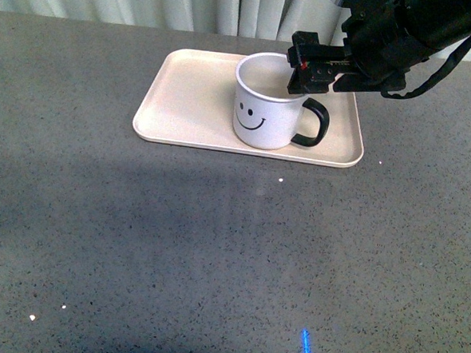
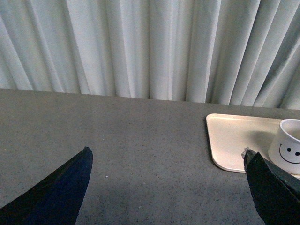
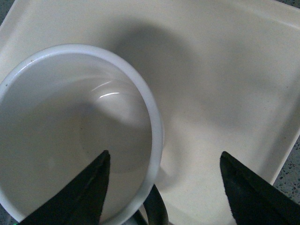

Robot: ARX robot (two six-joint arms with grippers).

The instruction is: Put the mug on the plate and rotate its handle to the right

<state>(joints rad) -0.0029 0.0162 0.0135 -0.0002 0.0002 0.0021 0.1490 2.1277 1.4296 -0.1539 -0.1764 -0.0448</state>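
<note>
Since the mug (image 1: 265, 106) stands upright on the plate (image 1: 188, 102) with its handle (image 1: 317, 124) pointing right, both steps look done (only retreat seems left); the right gripper (image 1: 318, 76) hangs spread astride the rim, gripping nothing.

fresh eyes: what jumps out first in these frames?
The white smiley mug stands on the pink-beige plate toward the far side of the grey table, its black handle pointing right in the front view. The right gripper hangs open over the mug's handle side, one finger inside the mug and one outside.
</note>
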